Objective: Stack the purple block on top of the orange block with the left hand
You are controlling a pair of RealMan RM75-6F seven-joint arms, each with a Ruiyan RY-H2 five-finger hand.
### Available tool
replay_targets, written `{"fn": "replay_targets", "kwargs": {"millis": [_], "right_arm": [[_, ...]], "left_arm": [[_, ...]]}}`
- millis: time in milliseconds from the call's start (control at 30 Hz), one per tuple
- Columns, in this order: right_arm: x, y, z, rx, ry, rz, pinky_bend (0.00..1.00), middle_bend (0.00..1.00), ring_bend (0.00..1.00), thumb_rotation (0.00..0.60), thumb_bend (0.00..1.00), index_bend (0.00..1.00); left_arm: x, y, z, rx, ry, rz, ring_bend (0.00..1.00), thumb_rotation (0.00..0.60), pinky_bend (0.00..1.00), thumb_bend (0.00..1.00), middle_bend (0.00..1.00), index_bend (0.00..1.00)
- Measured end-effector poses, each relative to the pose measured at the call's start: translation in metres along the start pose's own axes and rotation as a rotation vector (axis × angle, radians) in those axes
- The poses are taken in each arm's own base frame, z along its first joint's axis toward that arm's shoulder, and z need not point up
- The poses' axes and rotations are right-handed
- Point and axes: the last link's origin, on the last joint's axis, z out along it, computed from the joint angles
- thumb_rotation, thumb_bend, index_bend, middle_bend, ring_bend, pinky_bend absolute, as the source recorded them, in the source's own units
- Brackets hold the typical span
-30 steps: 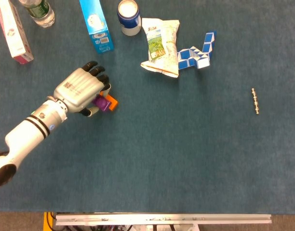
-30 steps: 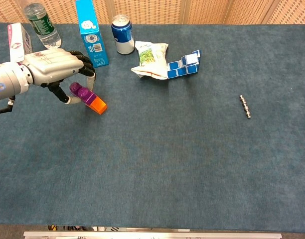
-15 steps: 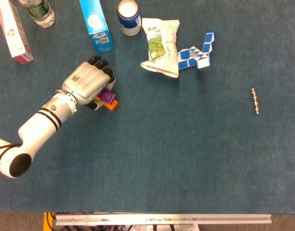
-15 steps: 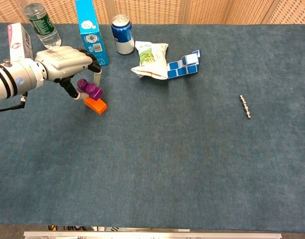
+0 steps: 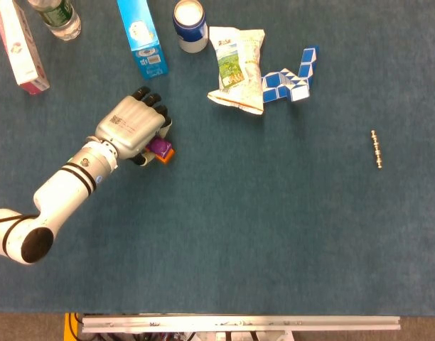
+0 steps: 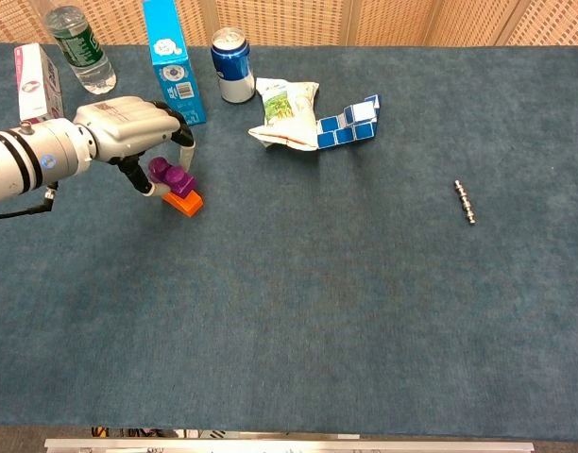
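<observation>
My left hand [image 5: 131, 128] [image 6: 128, 130] holds the purple block [image 6: 169, 176] [image 5: 159, 147] between thumb and fingers. The purple block sits tilted on top of the orange block [image 6: 184, 200] [image 5: 164, 154], which lies on the blue cloth at the left. In the head view the hand covers most of both blocks. My right hand shows in neither view.
Along the back stand a pink box [image 5: 20, 47], a water bottle [image 5: 55, 16], a blue carton [image 5: 141, 36] and a blue can [image 5: 190, 25]. A snack bag [image 5: 237, 67] and a blue-white snake puzzle [image 5: 290, 78] lie mid-back. A small metal rod [image 5: 376, 149] lies far right.
My left hand has carried the purple block to the right, from beside the orange block onto its top, and lowered it there.
</observation>
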Motion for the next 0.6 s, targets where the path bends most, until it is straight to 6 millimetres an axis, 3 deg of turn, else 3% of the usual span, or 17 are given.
{"fn": "replay_targets", "kwargs": {"millis": [600], "right_arm": [[0.0008, 0.0034, -0.0031, -0.007, 0.004, -0.001, 0.51, 0.55, 0.47, 0.600, 0.26, 0.49]], "left_arm": [[-0.0020, -0.0017, 0.0061, 0.016, -0.019, -0.032, 0.13, 0.600, 0.09, 0.29, 0.28, 0.47]]}}
